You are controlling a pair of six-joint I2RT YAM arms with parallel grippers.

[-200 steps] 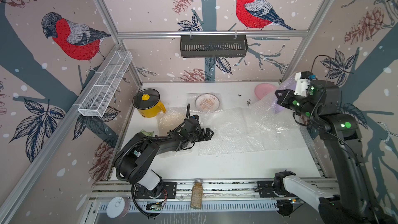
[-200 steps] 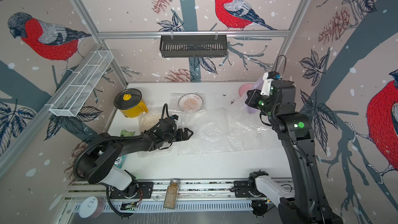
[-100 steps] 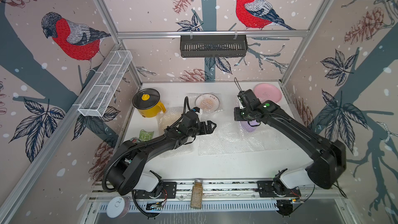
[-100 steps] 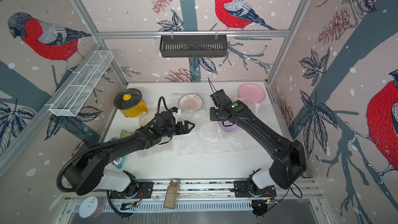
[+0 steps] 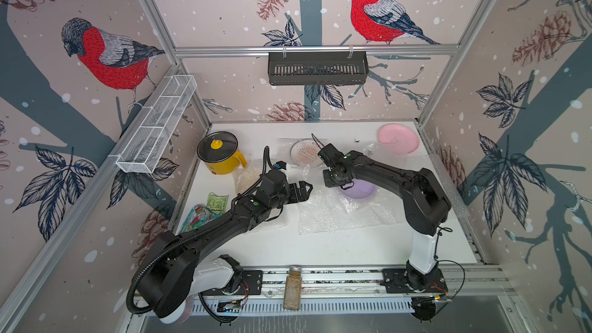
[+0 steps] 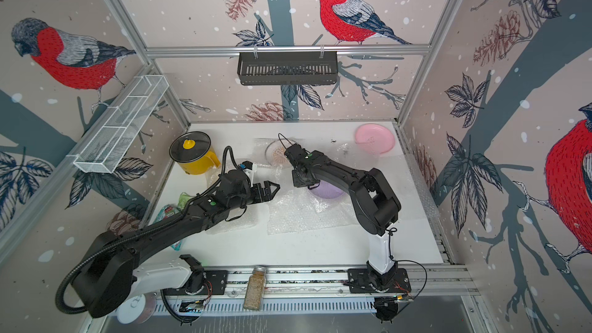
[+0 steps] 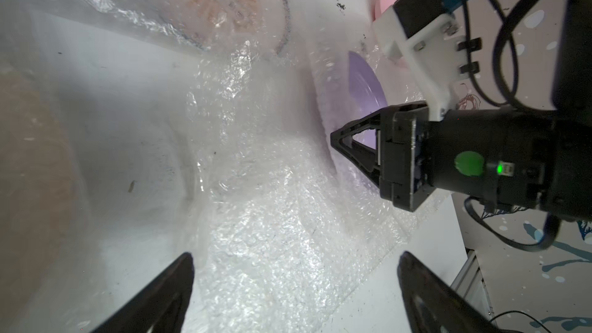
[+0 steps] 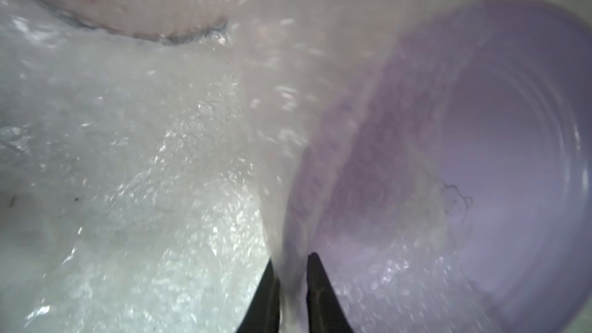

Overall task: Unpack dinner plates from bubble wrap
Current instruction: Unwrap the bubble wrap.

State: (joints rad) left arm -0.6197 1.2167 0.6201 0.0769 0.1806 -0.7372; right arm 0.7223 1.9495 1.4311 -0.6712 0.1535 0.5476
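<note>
- my right pincer (image 8: 291, 270) has swung in from beside the right wall to mid-table and now sits low at the rim of the lilac plate (image 5: 360, 190).
- its tips stand a sliver apart with a fold of bubble wrap (image 5: 336, 216) running between them. the wrist view is smeared, so i cannot tell whether i am pinching that fold or have let it slip.
- the lilac plate has come along and lies on the spread sheet, its face mostly bare, with one flap over the rim by my tips.
- my left pincer (image 5: 302, 189) is spread wide and empty, and has risen off the sheet.
- i judge the lilac plate nearly freed. the pink plate (image 5: 398, 138) sits bare in the far right corner, and the sunburst plate (image 5: 306, 153) is still under film.
</note>
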